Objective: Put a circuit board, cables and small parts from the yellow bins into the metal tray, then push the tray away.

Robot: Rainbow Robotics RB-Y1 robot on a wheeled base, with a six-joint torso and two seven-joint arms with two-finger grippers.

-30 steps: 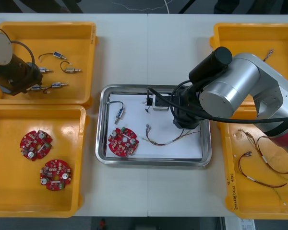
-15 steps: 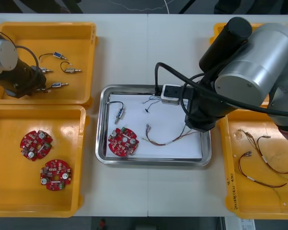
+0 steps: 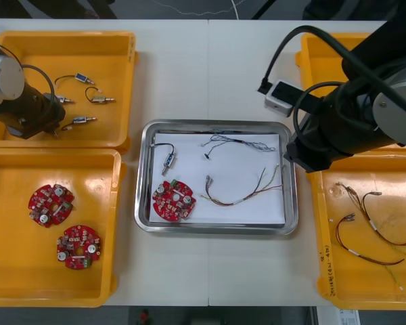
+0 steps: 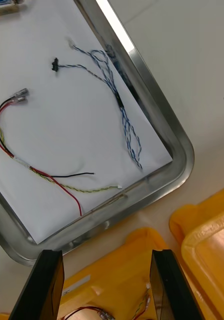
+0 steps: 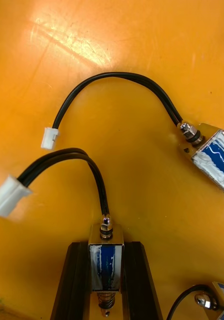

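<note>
Fingers point(image 5: 74, 280) around boxy metal part point(image 5: 106, 262)

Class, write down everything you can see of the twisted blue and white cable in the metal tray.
The twisted blue and white cable lies loose on the white liner along the far rim of the metal tray, toward its right corner. One branch ends in a small black connector, another in a white tip; near the corner its strands spread into loops. The open right hand is apart from it.

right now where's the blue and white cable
Front view: the blue and white cable lies inside the metal tray along its far edge, right of centre, beyond the red and yellow cable.
</note>
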